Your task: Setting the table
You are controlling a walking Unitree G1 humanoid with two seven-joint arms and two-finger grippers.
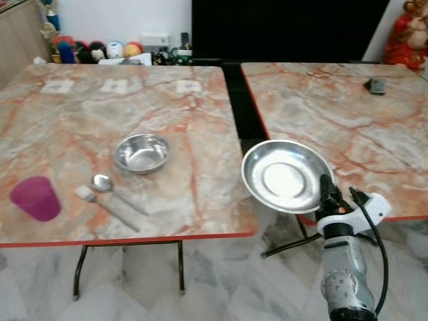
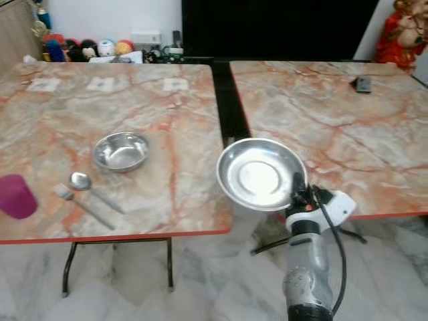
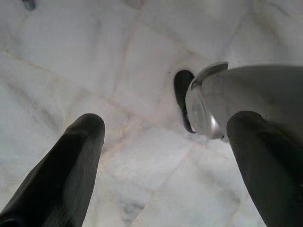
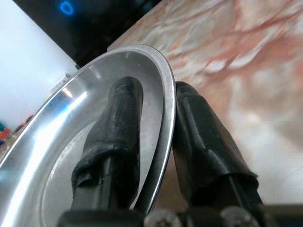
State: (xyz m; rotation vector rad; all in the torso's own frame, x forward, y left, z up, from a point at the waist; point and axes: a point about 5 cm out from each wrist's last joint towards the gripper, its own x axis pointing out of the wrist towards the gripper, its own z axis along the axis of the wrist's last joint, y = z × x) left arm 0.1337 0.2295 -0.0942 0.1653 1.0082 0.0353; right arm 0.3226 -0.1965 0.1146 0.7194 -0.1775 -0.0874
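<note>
Left counter (image 1: 187, 134): bowl (image 1: 141, 152), spoon (image 1: 107, 186), fork (image 1: 100, 202), cup (image 1: 36, 198) laid. Plate (image 1: 284, 175): pinched at rim by right claw (image 1: 326, 194), held over the gap between counters; likely not yet placed. Left claw (image 3: 165, 156): fingers apart, empty, above floor.

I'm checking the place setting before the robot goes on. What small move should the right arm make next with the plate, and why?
Probably carry the steel plate leftward over the left table and lower it near the bowl. The right gripper is clamped on the plate's rim, holding it in the air over the gap between the tables, while the bowl, spoon, fork and pink cup already lie there.
</note>
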